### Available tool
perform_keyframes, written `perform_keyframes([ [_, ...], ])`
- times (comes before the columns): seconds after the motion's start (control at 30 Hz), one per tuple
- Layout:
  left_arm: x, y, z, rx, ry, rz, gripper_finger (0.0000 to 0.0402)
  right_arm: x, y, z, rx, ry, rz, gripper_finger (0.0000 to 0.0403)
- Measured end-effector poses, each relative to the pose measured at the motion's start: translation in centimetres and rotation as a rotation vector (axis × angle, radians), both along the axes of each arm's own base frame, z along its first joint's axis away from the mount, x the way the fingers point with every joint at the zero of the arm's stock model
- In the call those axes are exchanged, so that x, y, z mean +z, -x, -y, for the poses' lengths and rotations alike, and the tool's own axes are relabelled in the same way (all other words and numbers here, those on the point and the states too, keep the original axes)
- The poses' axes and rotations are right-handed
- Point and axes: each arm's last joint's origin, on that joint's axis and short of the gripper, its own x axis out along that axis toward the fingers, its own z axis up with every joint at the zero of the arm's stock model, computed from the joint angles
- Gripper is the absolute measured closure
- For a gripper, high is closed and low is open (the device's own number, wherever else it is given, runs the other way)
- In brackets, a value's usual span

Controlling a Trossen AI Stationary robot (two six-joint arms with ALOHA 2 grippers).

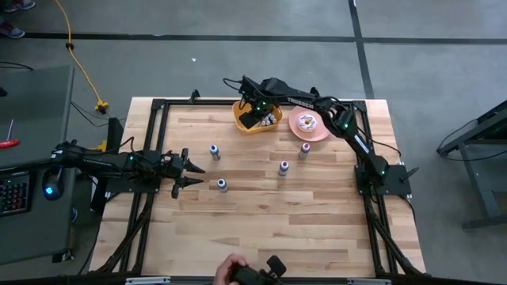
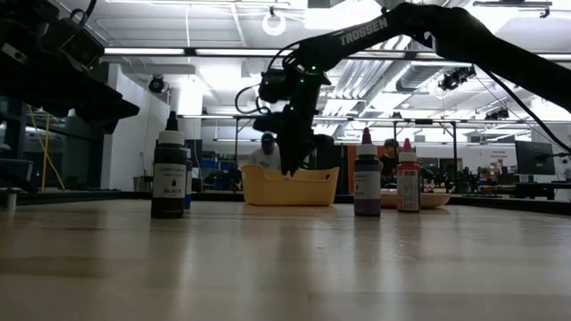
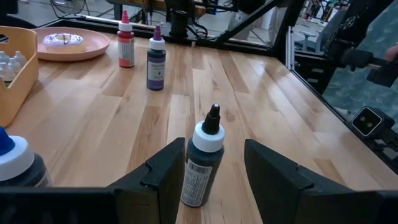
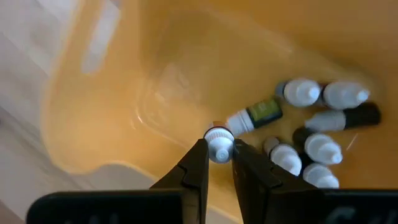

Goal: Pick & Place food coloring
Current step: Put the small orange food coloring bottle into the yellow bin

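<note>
Right gripper [image 4: 219, 152] hangs inside the yellow bin [image 1: 247, 123] at the far edge of the tabletop [image 1: 269, 229], fingers pinching the white cap of a small bottle [image 4: 219, 149]. More small food coloring bottles [image 4: 311, 124] lie heaped in one corner of the bin. Four larger bottles stand upright on the tabletop: black [image 2: 169, 169], blue [image 1: 214, 150], purple [image 2: 367, 178], red [image 2: 408, 180]. Pink plate [image 1: 308, 124] with a doughnut sits just beside the bin. Left gripper [image 3: 214, 180] hovers low at the left side, fingers open and pointing at the black bottle, not touching it.
</note>
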Motion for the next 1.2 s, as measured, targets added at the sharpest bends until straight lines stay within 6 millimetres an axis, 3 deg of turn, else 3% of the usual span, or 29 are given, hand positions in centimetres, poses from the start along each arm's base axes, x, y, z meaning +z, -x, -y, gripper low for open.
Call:
perform_keyframes([
  [0.47,0.0,0.0,0.0,-0.01,0.002,-0.001,0.0238,-1.5,0.4,-0.7,0.031,-0.045,-0.113,0.0352],
  [1.2,0.0,0.0,0.0,-0.012,0.002,-0.001,0.0238,-1.5,0.4,-0.7,0.024,-0.033,-0.128,0.0333],
])
